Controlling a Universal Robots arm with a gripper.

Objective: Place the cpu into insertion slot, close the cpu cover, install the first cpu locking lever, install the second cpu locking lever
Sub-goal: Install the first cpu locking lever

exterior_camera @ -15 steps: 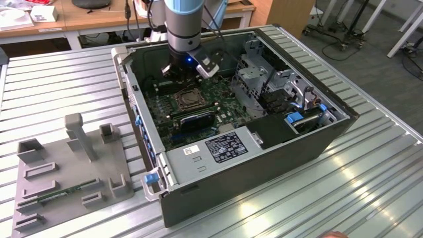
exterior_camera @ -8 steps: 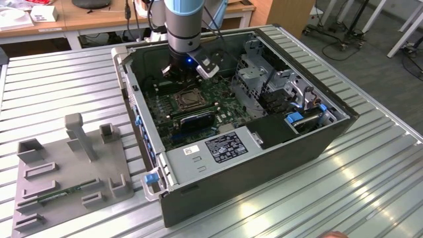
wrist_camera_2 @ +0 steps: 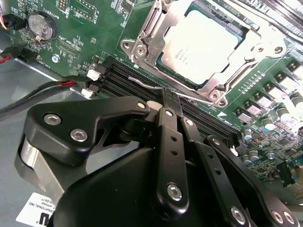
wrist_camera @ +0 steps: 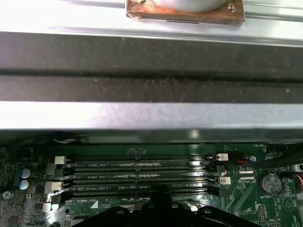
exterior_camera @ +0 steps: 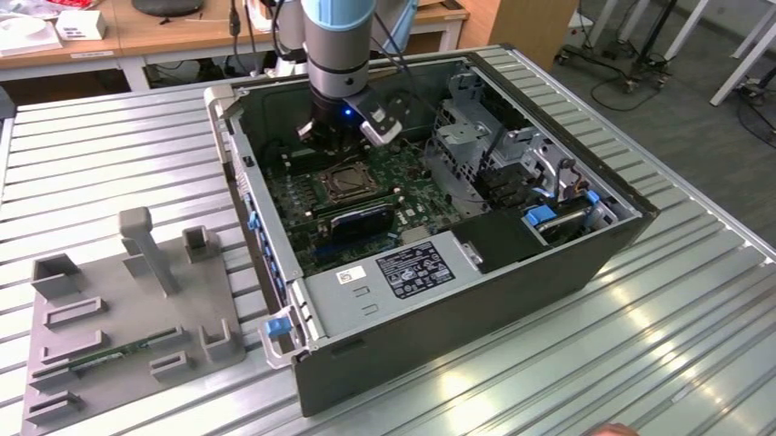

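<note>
Ribbed metal table (exterior_camera: 679, 345) under open computer case (exterior_camera: 485, 300), hand (wrist_camera_2: 171, 97) clenched, floor (exterior_camera: 679, 109) beyond.

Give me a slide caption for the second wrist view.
The hand shut beside the memory slots, with the cpu seated under its closed cover.

claw (wrist_camera_2: 166, 101) low over memory slots (wrist_camera: 137, 177) | case wall (wrist_camera: 151, 85) near | socket side open
</note>
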